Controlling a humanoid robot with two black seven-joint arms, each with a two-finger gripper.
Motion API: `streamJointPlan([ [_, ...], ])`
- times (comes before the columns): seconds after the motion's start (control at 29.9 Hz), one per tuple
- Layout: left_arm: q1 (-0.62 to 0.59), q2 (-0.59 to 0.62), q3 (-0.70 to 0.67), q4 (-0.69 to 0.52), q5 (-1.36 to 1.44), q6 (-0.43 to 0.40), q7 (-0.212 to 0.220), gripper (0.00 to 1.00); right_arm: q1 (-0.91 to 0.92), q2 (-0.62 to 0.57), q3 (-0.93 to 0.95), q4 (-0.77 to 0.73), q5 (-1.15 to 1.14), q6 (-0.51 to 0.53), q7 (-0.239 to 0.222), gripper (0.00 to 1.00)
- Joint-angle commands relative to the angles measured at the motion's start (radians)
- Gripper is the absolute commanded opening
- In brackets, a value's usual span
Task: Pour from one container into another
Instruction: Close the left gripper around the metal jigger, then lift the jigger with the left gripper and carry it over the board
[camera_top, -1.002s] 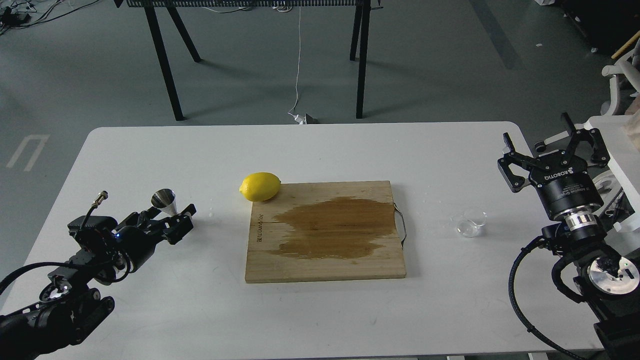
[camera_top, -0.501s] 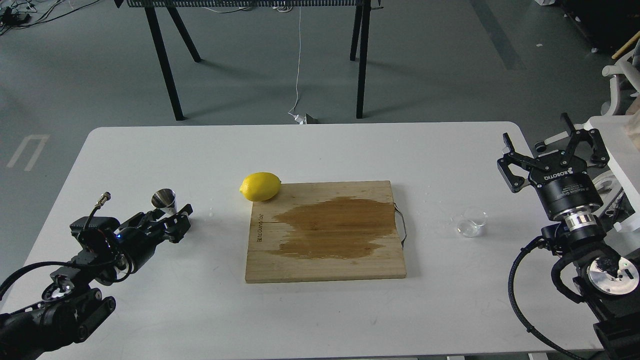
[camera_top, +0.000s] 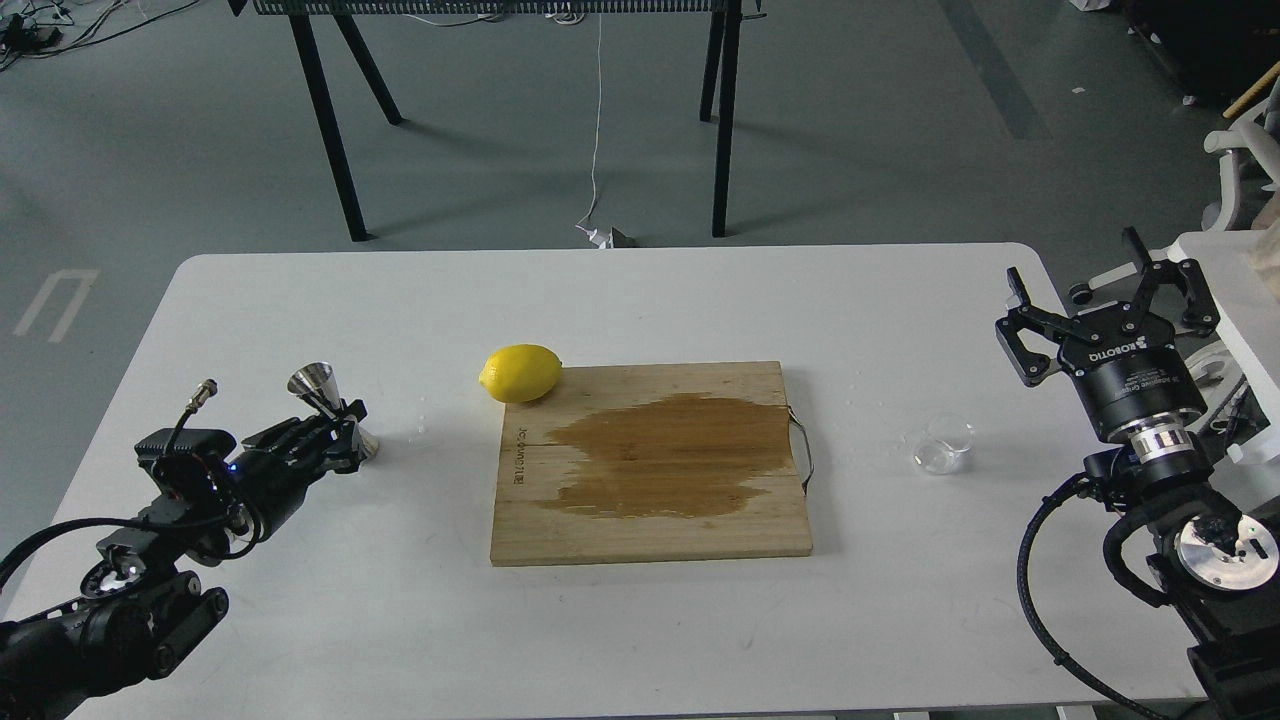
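The jigger (camera_top: 327, 408), clamped in the left gripper (camera_top: 340, 432), is tilted, while the glass cup (camera_top: 944, 443) sits unheld near the spread-open right gripper (camera_top: 1100, 300).

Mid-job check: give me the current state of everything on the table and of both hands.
Jigger: tilted, clamped in left hand.
Left hand: shut on jigger.
Right hand: open, empty.
Glass cup: upright on table, ungrasped.
Cutting board: flat, wet patch across middle.
Lemon: resting at board's far-left corner.
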Motion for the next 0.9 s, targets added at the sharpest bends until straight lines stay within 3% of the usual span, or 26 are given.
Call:
streamJointPlan([
  [0.0, -0.003, 0.004, 0.011, -0.003, -0.002, 0.000, 0.000, 0.07, 0.000, 0.000, -0.002, 0.001, 0.000, 0.000, 0.000, 0.99],
  [0.27, -0.109, 0.022, 0.012, -0.102, 0.000, 0.000, 0.000, 0.08, 0.003, -0.002, -0.002, -0.002, 0.000, 0.000, -0.002, 0.99],
  [0.4, -0.258, 0.036, 0.052, -0.129, 0.011, -0.009, 0.000, 0.08, 0.018, -0.005, -0.003, -0.022, 0.000, 0.000, -0.002, 0.99],
  [0.5, -0.413, 0.025, 0.194, -0.125, 0.012, -0.011, 0.000, 0.08, 0.022, -0.005, 0.003, -0.071, 0.002, 0.000, 0.000, 0.99],
  [0.6, -0.496, -0.056, 0.287, -0.135, 0.008, -0.005, 0.000, 0.08, 0.026, -0.006, 0.009, -0.094, 0.005, 0.000, 0.000, 0.99],
  [0.87, -0.490, -0.267, 0.333, -0.135, 0.012, 0.000, 0.000, 0.08, 0.028, -0.055, 0.008, -0.096, 0.005, 0.000, 0.000, 0.99],
])
